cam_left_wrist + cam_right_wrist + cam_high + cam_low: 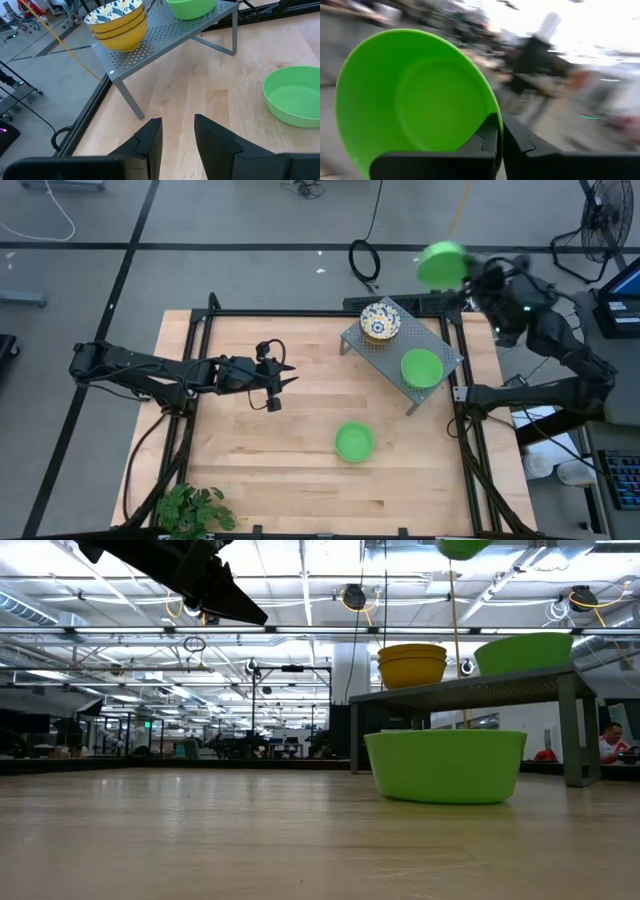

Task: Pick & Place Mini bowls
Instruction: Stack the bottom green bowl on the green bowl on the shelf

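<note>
room: big open hall, ceiling lights and pipes, grey floor with cables round the table; a fan point(605, 220) at the far right corner.
table: light wood top point(270, 450) in a black frame.
my right arm: folded at the far right, reaching out past the table's far right corner.
my left arm: comes in from the left, stretched over the left middle of the table, up off the wood.
rack: grey perforated metal rack point(437, 346) on the far right part of the table, on legs, turned at an angle.
plant: green leaves point(190, 510) at the near left edge.
green bowl in grip: green bowl point(415, 95) pinched by its rim in my right pincer point(499, 131), fingers pressed onto the rim; it hangs beyond the far right corner, off the table, tilted on edge.
green bowl on table: second green bowl point(354, 442) upright on the wood, near side, right of centre, just in front of the rack, not touching it.
green bowl on rack: third green bowl point(421, 367) upright on the rack's near right end.
patterned bowls: stack of yellow bowls point(119, 25), blue and yellow floral inside, on the rack's far left end, well apart from the green one beside them.
my left pincer: left pincer point(178, 131) holds nothing, fingers a little apart, pointing toward the rack and the table bowl.
</note>
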Tool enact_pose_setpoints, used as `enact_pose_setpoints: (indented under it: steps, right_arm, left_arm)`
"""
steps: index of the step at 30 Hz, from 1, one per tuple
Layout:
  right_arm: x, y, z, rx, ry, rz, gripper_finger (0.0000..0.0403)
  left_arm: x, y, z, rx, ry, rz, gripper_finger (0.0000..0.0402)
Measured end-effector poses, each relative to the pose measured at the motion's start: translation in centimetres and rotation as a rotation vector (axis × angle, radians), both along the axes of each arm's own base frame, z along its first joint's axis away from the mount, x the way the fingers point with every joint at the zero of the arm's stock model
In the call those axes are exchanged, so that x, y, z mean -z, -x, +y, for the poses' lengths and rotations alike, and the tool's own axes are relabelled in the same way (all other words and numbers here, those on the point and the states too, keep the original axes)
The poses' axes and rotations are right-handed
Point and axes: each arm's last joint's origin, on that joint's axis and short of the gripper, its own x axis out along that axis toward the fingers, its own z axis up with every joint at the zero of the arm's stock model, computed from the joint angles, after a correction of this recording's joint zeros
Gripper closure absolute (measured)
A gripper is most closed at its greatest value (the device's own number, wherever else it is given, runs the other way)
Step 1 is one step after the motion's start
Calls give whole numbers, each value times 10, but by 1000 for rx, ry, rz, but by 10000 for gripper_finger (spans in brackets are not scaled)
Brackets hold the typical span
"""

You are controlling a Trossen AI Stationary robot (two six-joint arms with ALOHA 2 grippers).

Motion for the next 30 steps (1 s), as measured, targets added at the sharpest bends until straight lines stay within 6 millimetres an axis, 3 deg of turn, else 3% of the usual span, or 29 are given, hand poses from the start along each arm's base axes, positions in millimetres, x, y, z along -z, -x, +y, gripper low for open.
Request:
enact_pose_setpoints:
  steps: [6,14,19,30]
  right_arm:
    - [20,-20,-14,-208,-180,-22,403]
    - [39,-23,-54,-214,-561,-15,403]
    - [45,-14,-70,-184,-736,-14,403]
    - [63,3,-61,-185,-1028,69,403]
  left_arm:
    - [0,0,0,0,0,-1,284]
    - [0,0,0,1,-2,0,284]
    - [0,0,0,1,-2,-1,284]
    - [0,0,0,1,-1,-1,284]
